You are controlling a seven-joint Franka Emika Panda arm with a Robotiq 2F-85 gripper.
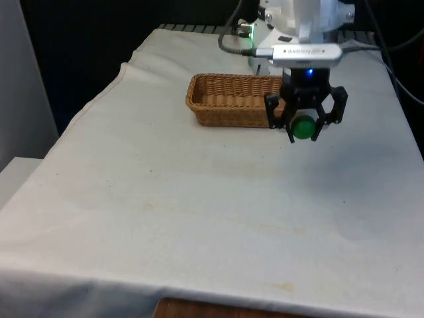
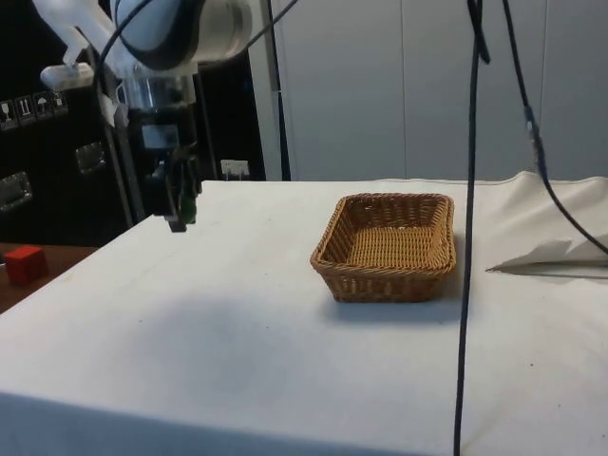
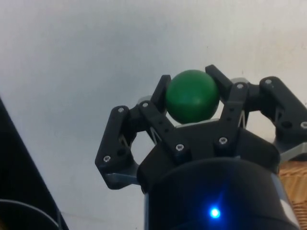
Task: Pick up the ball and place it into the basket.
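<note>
My black gripper (image 1: 305, 130) is shut on a green ball (image 1: 304, 127) and holds it above the white cloth. In the wrist view the ball (image 3: 192, 96) sits clamped between the two fingers of the gripper (image 3: 191, 89). The woven wicker basket (image 1: 228, 99) stands on the table, with nothing inside it. In the front view the gripper hangs just beside the basket's right end. The side view shows the gripper (image 2: 178, 211) well apart from the basket (image 2: 389, 245), up off the table.
A small red cube (image 2: 25, 263) lies on a brown surface beyond the table's edge in the side view. Black cables (image 2: 470, 190) hang down to the right of the basket there.
</note>
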